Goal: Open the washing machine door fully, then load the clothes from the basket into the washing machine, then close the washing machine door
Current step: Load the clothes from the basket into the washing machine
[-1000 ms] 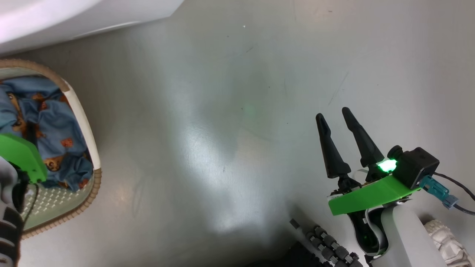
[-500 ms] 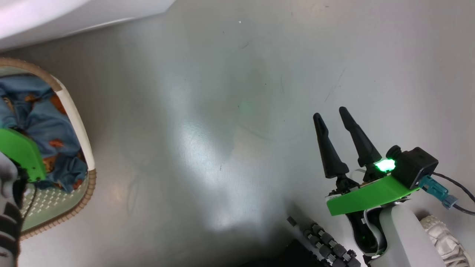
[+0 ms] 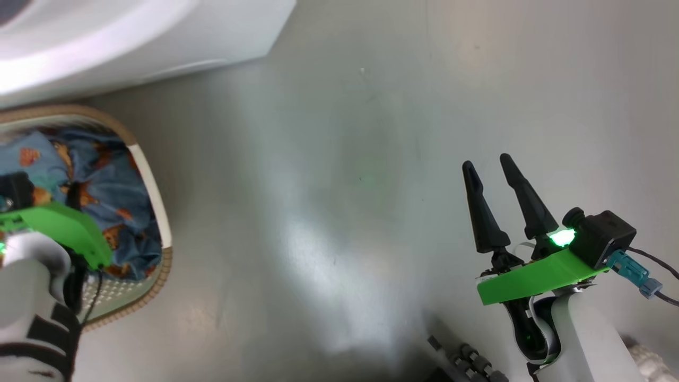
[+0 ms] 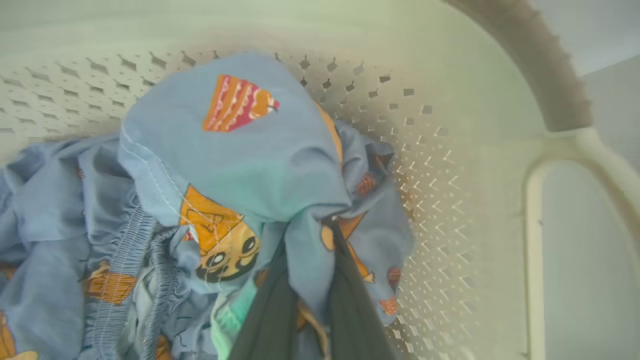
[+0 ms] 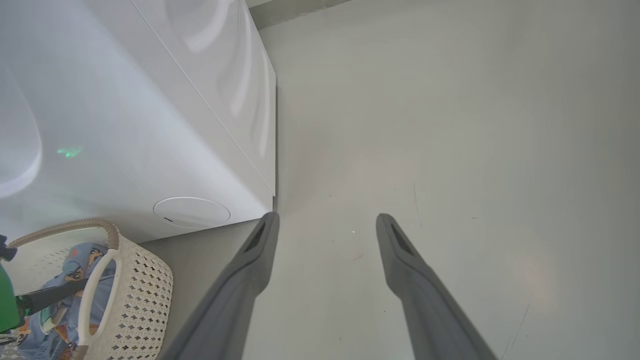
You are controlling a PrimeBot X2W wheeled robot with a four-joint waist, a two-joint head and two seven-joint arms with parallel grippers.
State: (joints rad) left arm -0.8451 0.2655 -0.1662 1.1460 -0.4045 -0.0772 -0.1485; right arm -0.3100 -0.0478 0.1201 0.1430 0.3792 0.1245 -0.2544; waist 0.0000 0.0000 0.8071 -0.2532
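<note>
At the far left, the basket [image 3: 155, 201] stood on the floor [image 3: 345, 223] just in front of the washing machine [image 3: 132, 48], likely so that each garment had only a short way to travel. Inside the basket the clothes [image 4: 235, 165] lay in a crumpled heap against its perforated wall. The left end effector [image 4: 310, 242] reached down into the basket, its two dark fingers [image 4: 267, 315] pressed together on a raised fold of the blue bear-print fabric near the top of the heap. That pinch looked meant to lift one garment clear of the basket's rim. Whether the washing machine door stood open could not be told from here. To the right of the basket the floor lay bare. Well to the right of the basket, the right end effector [image 3: 486, 162] hung over that floor with its fingers spread apart and nothing between them, probably held aside to leave the left arm a free path from the basket to the machine.
</note>
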